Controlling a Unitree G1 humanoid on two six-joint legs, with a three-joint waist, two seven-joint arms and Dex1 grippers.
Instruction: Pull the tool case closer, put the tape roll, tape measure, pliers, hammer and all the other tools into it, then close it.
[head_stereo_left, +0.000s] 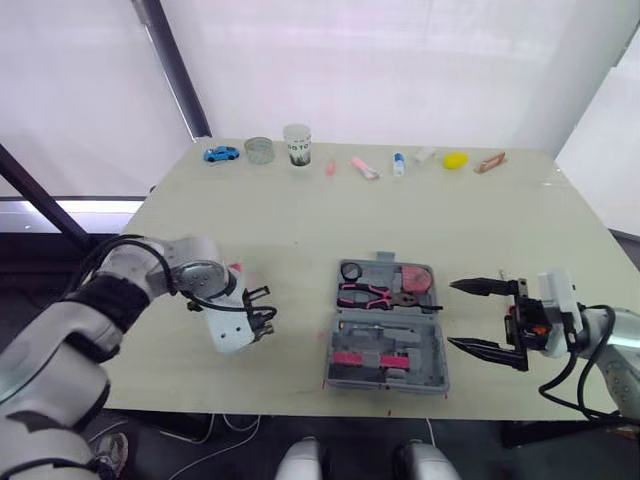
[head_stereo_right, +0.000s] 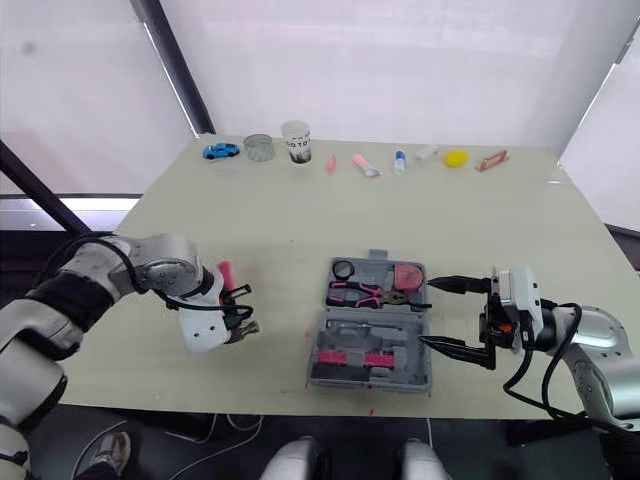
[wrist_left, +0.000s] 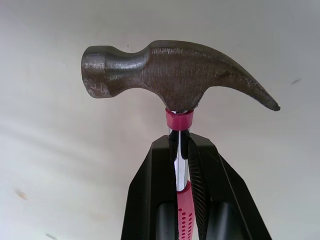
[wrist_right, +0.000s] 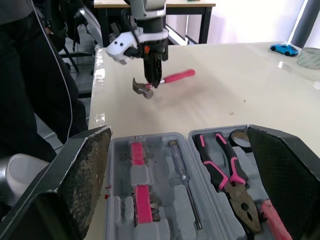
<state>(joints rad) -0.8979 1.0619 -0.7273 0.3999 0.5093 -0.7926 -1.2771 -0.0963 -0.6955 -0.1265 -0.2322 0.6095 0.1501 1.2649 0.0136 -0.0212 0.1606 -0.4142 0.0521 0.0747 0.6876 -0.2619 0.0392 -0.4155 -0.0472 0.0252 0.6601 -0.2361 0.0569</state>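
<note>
Clamping hammer (wrist_left: 175, 75) shaft just under the head, left gripper (head_stereo_right: 238, 312) sits left of open tool case (head_stereo_left: 432, 372), over the table (head_stereo_left: 300, 220). Right gripper (head_stereo_left: 450, 314) spread wide, empty, right of case. Right wrist view resolves pliers (wrist_right: 225, 172), screwdriver (wrist_right: 182, 175) inside.

I counted one case (head_stereo_left: 432, 374), one hammer (wrist_left: 175, 75), one pliers (head_stereo_left: 372, 293), one screwdriver (wrist_right: 183, 176), one tape roll (head_stereo_left: 351, 270), one toy car (head_stereo_left: 221, 154).

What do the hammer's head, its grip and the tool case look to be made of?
Hammer head: likely forged steel, judging by its dull dark grey, rough, pitted surface.
Hammer grip: pink plastic or rubber; the look leaves it open. It is smooth with rows of small dimples.
Tool case: probably moulded plastic, matte grey, given its shaped recesses for tools.
</note>
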